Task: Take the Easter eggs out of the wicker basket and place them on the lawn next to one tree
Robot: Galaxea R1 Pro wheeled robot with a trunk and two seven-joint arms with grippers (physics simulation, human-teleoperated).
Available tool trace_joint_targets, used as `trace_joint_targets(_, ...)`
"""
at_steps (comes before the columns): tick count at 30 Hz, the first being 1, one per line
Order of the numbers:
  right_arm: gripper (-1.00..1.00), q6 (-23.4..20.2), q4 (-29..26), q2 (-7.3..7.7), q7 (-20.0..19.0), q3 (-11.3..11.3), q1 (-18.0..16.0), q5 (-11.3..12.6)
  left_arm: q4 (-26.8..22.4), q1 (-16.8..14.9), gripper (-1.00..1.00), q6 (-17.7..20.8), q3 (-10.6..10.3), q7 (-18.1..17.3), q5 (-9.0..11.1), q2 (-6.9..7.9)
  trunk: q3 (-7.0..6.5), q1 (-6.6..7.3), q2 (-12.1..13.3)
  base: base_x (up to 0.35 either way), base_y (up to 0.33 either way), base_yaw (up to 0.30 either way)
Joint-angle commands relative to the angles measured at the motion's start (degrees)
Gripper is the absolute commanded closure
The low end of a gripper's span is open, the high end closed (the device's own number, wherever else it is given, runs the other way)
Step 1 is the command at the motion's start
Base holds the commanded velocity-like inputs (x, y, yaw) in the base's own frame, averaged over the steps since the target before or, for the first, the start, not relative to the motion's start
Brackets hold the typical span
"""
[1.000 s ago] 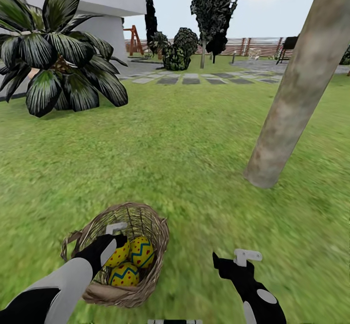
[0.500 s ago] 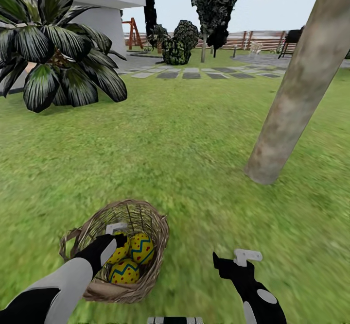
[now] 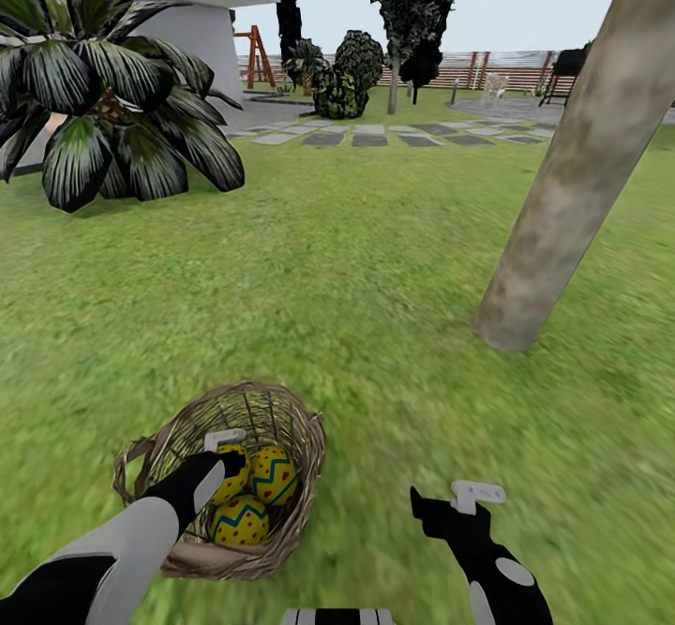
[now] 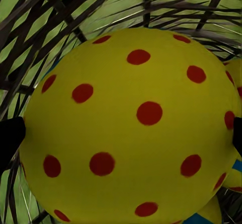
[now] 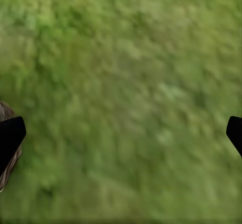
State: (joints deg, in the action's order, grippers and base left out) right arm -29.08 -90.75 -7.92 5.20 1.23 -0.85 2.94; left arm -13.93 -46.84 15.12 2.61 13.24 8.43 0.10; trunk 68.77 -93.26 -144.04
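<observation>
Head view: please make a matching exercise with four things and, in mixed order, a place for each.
Things:
1. Easter eggs
2. left end effector
3. right end effector
4. tree trunk

Places:
A. above bare grass, right of the basket
B. rising from the lawn, far right
C. lying in the wicker basket
D. reaching inside the basket, at an egg

Pairs: 1-C, 2-D, 3-A, 4-B

Three eggs in basket on lawn; tree ahead right, palm far left
</observation>
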Motion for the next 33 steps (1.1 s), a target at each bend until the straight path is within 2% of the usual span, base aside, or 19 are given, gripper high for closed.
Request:
trace_joint_targets(1,-1.0,-0.3,-0.1,0.01,0.5,0.1,0.0,0.3,-0.1,0.0,-1.0,0.3,0.1,0.2,0.5,-0.01,0.05,0.01,0.0,0.0,0.0,0.0)
trace_joint_targets(17,-1.0,-0.3,-0.1,0.01,0.5,0.1,0.0,0.3,-0.2,0.0,-1.0,0.3,0.1,0.1,0.6,-0.01,0.49,-0.04,0.0,0.0,0.0,0.0)
trace_joint_targets(18,-1.0,-0.3,-0.1,0.01,0.5,0.1,0.0,0.3,-0.2,0.0,1.0,0.3,0.1,0.1,0.6,-0.01,0.49,-0.04,0.0,0.0,0.0,0.0)
trace_joint_targets(33,-1.0,-0.3,-0.1,0.01,0.5,0.0,0.0,0.3,-0.2,0.0,1.0,0.3,0.1,0.0,0.6,-0.01,0.49,-0.04,0.0,0.0,0.0,0.0)
